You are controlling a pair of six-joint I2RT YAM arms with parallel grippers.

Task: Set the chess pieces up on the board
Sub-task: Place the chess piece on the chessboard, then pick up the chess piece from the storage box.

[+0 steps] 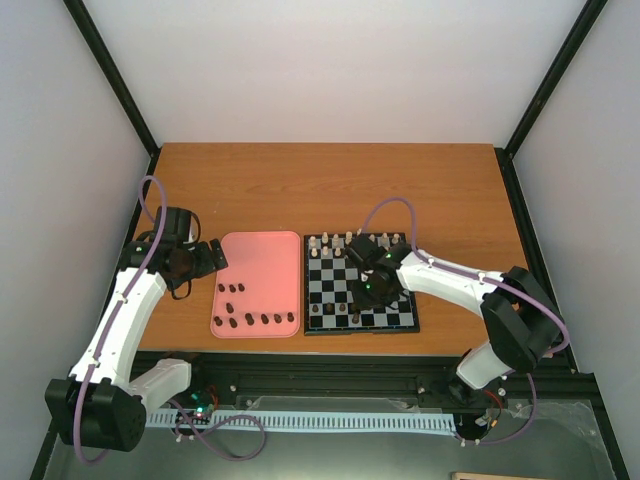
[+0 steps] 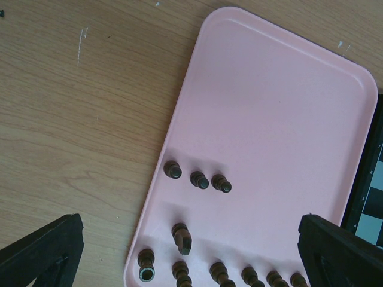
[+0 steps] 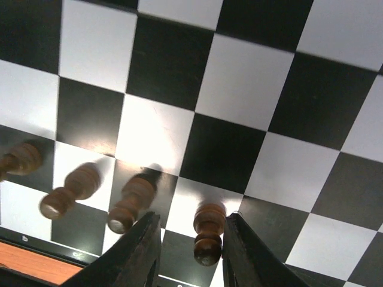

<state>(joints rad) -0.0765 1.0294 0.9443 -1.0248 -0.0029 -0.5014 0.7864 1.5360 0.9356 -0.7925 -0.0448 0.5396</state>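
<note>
Right hand (image 3: 191, 219) slightly spread astride one small dark brown chess piece (image 3: 208, 233), which stands in the second row of the small black-and-pale checked chessboard (image 3: 222, 149). Likely letting go so it stands. Left hand (image 1: 210, 256) spread wide left of the chessboard, over the pink plastic tray (image 2: 269, 119) of unplaced brown pieces (image 2: 203, 180), probably ready to pick.

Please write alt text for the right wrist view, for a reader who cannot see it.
The right gripper has its jaws parted on either side of a dark brown chess piece standing on the board. Three more brown pieces line up to its left, slightly blurred.
</note>
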